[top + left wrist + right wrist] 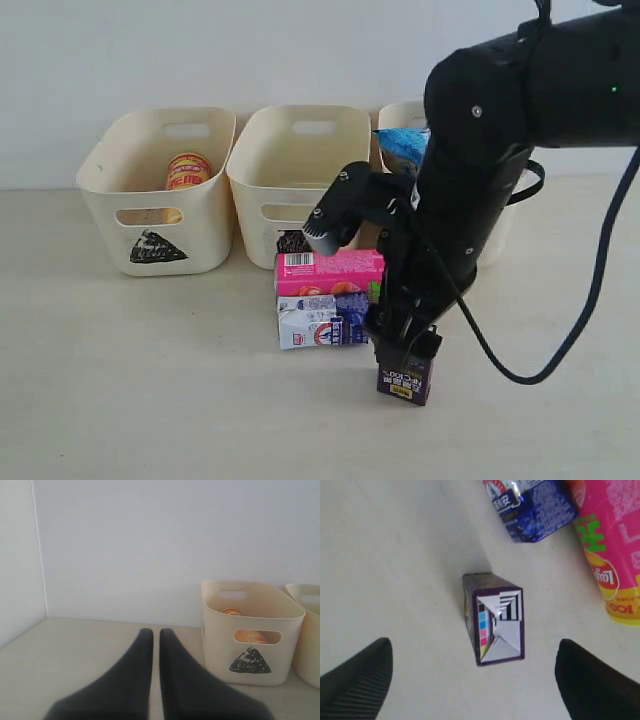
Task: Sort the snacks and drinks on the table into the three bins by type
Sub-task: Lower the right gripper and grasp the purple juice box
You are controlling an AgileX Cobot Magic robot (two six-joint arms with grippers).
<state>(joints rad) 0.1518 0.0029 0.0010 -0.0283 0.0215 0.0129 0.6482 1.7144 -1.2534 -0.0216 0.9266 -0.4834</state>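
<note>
Cream bins (258,185) three, cartons (318,322) two. Right jaws apart; left jaws closed.

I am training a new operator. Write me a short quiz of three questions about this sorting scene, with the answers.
1. True or false: the right fingers are open on either side of the upright purple carton and do not touch it.
2. What is in the triangle bin? A. a yellow-red tube B. a glass bottle C. nothing
3. How many items show on the table outside the bins?

Key: 1 true. 2 A. 3 three: the purple carton, a pink tube and a white-blue carton.
</note>
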